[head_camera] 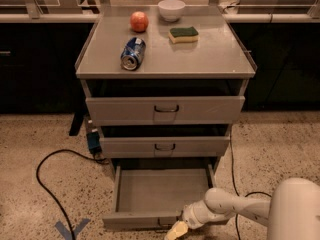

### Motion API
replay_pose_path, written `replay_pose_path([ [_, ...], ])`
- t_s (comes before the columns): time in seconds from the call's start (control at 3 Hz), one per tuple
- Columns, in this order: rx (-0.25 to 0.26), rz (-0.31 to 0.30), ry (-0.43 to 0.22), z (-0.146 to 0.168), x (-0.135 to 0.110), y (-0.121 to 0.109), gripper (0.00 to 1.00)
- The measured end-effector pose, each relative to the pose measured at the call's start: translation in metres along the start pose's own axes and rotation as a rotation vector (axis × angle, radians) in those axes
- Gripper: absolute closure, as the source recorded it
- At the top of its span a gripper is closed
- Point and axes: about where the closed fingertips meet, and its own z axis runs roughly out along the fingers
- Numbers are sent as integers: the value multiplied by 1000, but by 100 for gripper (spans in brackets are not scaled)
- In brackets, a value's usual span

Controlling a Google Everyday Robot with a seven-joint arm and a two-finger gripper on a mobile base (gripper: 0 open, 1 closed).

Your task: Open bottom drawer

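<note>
Camera view: looking down on a grey cabinet (215, 59) with three drawers, mid-frame.
Bottom drawer (145, 220): low centre of the frame, sticking well out of the cabinet. You can see its plain grey tray, and the front panel sits near the bottom edge.
Gripper (176, 230): at the bottom edge, just right of centre. The yellowish tip is right at the bottom drawer's front panel.
Grip: honestly can't tell if it's open or closed.
Arm (235, 208): white, comes in from the lower right corner toward the drawer's right front corner.
Other drawers: top drawer (125, 110) and middle drawer (200, 146) sit much further back.
On top: can (133, 53) lying on its side at left, apple (139, 21) behind it, bowl (171, 9) at the back, sponge (183, 34) right of centre.
Floor: black cable (42, 181) loops at lower left.
</note>
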Motion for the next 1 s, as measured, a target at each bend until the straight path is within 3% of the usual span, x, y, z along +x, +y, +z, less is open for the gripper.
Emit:
replay_pose_path([
  [1.0, -34, 20, 16, -2, -3, 3, 0],
])
